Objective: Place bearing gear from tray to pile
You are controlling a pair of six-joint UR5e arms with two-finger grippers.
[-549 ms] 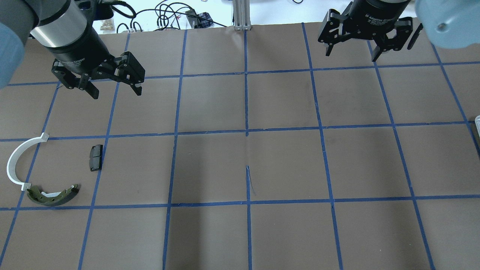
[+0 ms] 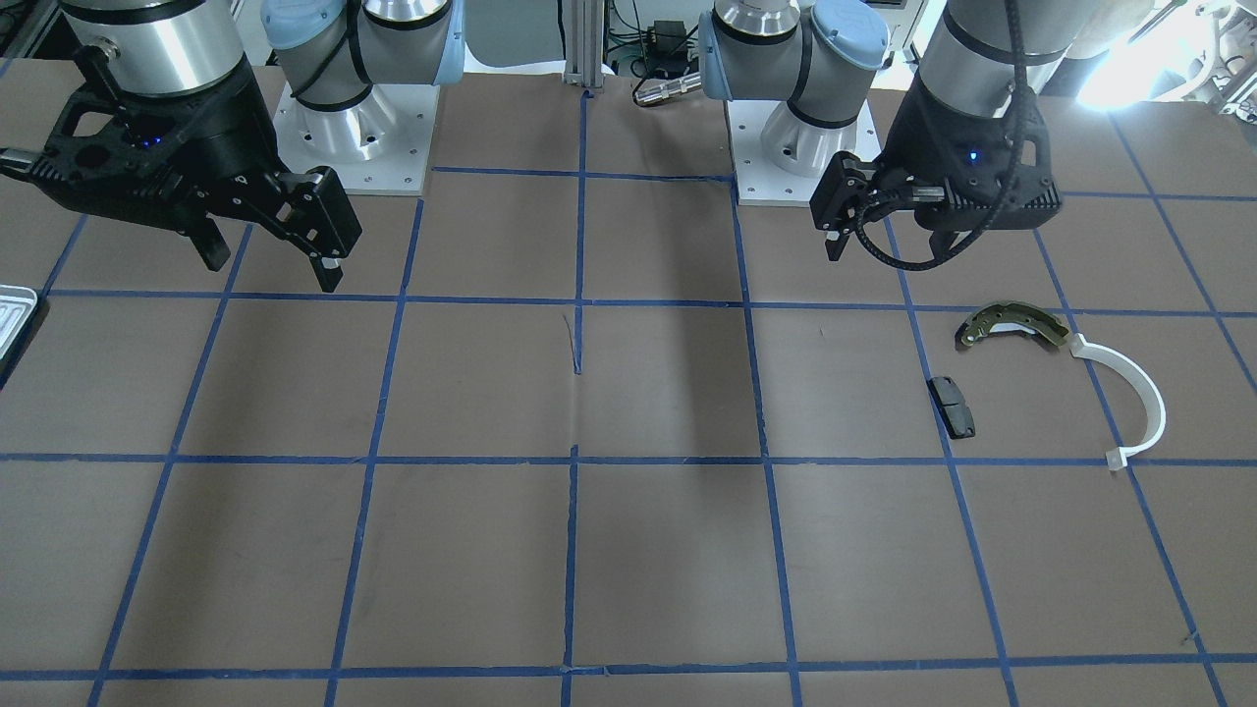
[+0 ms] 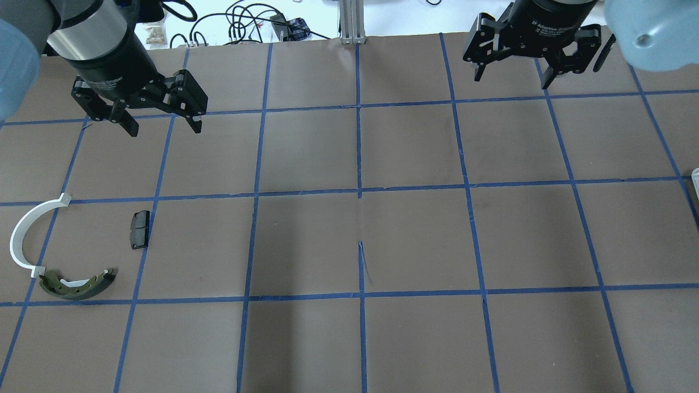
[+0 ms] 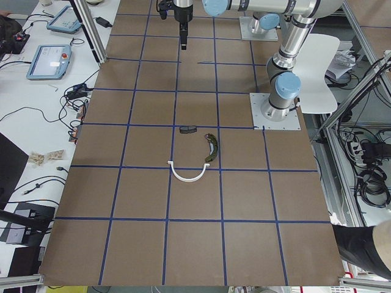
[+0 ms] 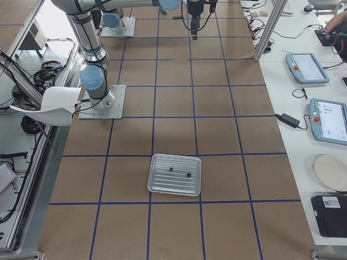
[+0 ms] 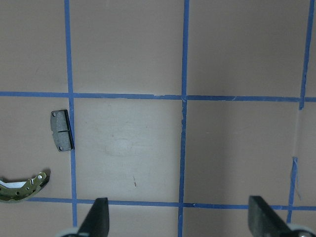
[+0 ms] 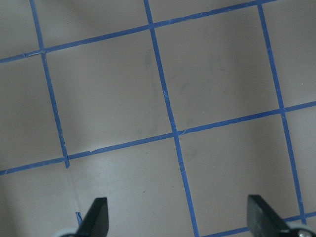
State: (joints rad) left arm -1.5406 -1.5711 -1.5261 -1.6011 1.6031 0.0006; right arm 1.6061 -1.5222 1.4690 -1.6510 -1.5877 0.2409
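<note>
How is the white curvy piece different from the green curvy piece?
The white arc is long and thin; the olive shoe is shorter and thicker. The white arc is plain; the olive shoe has small holes. Both are curved and lie on the table.

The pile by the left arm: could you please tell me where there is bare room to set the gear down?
Bare mat lies in the pocket between the white arc, the black pad and the olive shoe, and across the whole squares right of the pad in the overhead view. It is tightest where the arc's lower end nears the shoe.
</note>
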